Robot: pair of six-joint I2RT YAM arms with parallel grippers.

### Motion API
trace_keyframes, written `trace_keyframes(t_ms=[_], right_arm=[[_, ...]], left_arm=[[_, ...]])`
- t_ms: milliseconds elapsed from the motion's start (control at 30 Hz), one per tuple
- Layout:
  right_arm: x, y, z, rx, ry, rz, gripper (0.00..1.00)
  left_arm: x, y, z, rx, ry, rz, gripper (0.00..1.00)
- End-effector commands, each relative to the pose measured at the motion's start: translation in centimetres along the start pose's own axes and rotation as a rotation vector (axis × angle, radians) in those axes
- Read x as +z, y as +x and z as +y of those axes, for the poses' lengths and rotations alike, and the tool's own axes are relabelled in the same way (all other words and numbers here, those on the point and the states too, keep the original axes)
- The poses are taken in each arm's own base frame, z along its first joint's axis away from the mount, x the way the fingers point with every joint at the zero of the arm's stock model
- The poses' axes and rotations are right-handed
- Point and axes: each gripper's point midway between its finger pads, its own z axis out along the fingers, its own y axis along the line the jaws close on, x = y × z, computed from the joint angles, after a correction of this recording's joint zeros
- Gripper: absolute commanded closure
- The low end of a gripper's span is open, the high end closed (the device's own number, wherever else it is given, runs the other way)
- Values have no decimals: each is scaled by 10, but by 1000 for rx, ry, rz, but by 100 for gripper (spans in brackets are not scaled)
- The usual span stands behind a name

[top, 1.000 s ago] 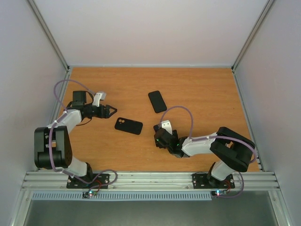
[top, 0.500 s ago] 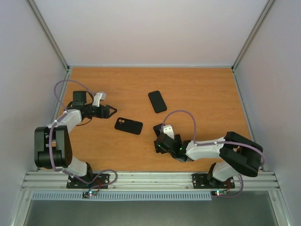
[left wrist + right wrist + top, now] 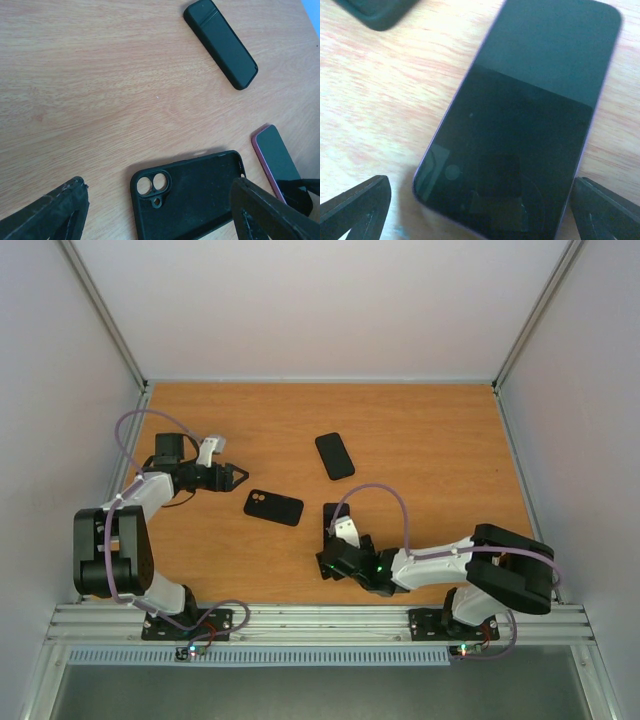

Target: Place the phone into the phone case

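The black phone case (image 3: 273, 507) lies open side up left of centre; in the left wrist view (image 3: 187, 192) its camera holes show. The phone (image 3: 331, 514), dark screen up with a pink rim, lies just right of the case and also shows in the left wrist view (image 3: 276, 157) and the right wrist view (image 3: 525, 115). My right gripper (image 3: 330, 540) is open, its fingers straddling the phone's near end (image 3: 480, 207) without closing on it. My left gripper (image 3: 238, 475) is open and empty, just left of the case (image 3: 157, 215).
A second black slab (image 3: 334, 456), (image 3: 220, 44), lies flat farther back near the table's middle. A corner of the case (image 3: 375, 12) shows at the top left of the right wrist view. Grey walls enclose the wooden table (image 3: 430, 450).
My right gripper has drawn back toward the near edge and slightly left, uncovering the phone's far end. The left arm, the case and the black slab have not moved.
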Motion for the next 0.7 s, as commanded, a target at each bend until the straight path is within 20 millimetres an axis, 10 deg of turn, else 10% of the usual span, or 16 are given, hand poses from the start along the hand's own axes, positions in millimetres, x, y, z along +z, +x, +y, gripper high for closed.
trace_keyframes(t_ms=[0, 333, 667], right_arm=[[5, 25, 33, -29, -115, 103, 2], [14, 7, 75, -104, -209, 70, 2], [-19, -68, 36, -80, -85, -103, 2]], left_arm=[[1, -7, 1, 31, -2, -15, 23], [0, -7, 0, 38, -2, -17, 23], [-1, -7, -2, 40, 2, -20, 22]])
